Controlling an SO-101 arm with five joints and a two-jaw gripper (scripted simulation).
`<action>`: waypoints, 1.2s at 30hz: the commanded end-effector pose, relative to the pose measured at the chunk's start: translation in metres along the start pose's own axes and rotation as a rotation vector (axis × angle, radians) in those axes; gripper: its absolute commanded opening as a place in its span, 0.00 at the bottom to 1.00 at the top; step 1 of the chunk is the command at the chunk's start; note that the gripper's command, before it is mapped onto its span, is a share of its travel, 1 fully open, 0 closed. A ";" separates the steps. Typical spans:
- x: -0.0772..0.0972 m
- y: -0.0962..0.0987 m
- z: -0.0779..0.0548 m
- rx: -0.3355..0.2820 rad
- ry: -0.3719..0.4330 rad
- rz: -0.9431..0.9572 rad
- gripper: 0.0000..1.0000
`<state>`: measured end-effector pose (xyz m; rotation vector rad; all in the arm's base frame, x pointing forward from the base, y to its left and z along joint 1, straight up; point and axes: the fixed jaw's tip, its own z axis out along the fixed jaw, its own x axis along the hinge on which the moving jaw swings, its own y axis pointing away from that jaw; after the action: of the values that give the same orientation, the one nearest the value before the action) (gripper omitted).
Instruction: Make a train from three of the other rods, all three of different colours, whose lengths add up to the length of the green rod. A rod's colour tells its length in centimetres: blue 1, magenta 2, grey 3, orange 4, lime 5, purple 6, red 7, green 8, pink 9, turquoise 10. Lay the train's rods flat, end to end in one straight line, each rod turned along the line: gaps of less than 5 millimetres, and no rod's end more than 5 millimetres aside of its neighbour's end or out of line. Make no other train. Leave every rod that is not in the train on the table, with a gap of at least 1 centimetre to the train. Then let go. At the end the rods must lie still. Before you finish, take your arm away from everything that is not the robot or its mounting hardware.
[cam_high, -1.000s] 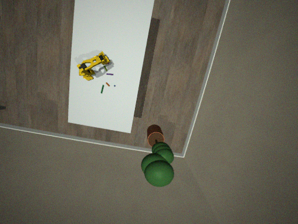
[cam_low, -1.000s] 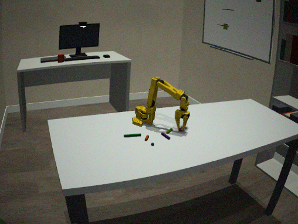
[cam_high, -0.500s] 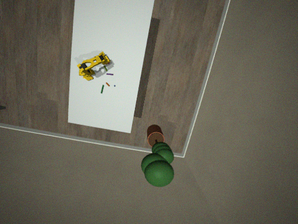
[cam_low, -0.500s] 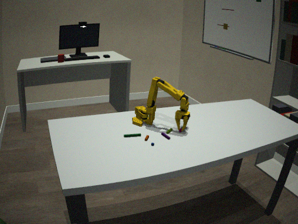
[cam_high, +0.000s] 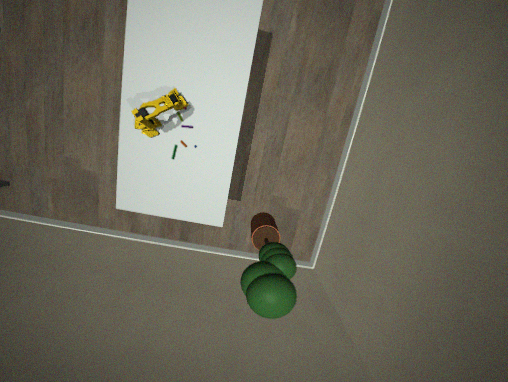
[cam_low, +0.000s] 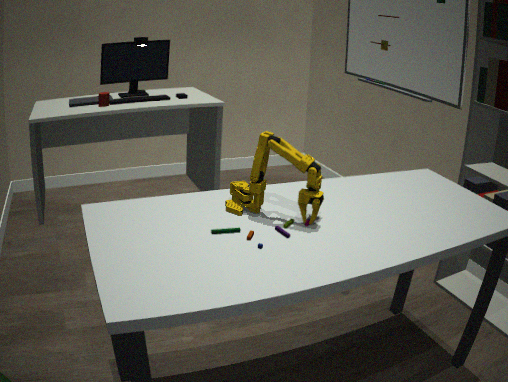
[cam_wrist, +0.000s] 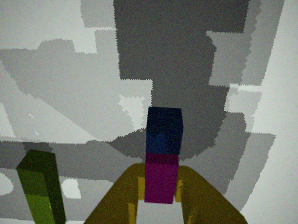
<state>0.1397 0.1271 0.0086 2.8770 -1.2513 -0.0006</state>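
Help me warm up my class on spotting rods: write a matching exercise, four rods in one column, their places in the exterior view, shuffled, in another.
A. green rod
B. magenta rod
C. purple rod
D. orange rod

1. just in front of the lime rod
2. between the jaws
3. between the green and purple rods
4. leftmost of the rods

Pairs: A-4, B-2, C-1, D-3

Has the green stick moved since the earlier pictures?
No. The green stick lies in the same spot and at the same angle, judged against the edges of the white table.
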 end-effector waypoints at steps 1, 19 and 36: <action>0.000 -0.015 -0.015 0.108 0.000 -0.007 0.00; 0.000 -0.015 -0.015 0.108 0.000 -0.007 0.03; 0.000 -0.015 -0.015 0.108 0.000 -0.007 0.07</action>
<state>0.1393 0.1267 0.0081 2.8753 -1.2505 -0.0019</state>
